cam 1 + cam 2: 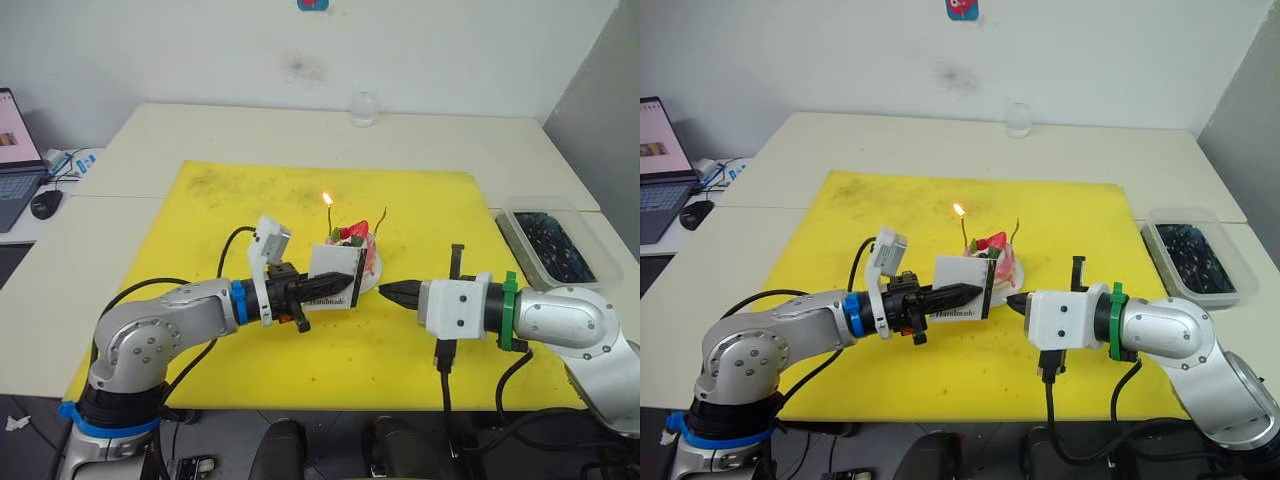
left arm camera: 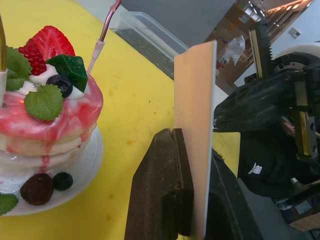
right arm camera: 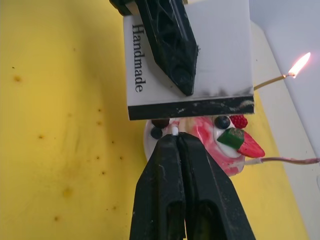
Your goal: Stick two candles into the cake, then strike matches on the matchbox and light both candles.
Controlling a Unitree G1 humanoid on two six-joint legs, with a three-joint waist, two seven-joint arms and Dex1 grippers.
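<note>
The right hand [image 1: 388, 292] hangs low over the yellow mat [image 1: 420, 215] with its two black fingers pressed together, pointing across toward the robot's left; whether anything thin is pinched between the tips cannot be told. Just beyond those tips stands the matchbox [image 1: 333, 275], gripped by the left hand [image 1: 335, 285], whose fingers clamp its broad faces from both sides. The box is a flat white rectangle held on edge, one broad face with "Handmade" in black turned to the robot, and its black striking strip running along the edge that faces the right hand, so that strip and right fingertips stand close together, nearly touching. The left hand's fingers point to the robot's right, level with the mat, tip toward tip with the right hand. Directly behind the matchbox and partly hidden by it sits the cake [image 1: 358, 247], small, round and pink in layers, topped with a red strawberry, green leaves and dark berries, on a white plate [image 2: 92, 157]. Two thin candles rise from its top: the lit candle [image 1: 331, 225] on the robot's left side stands nearly upright with a small flame, while the unlit candle [image 1: 380, 222] on the right leans outward, its top bent.
</note>
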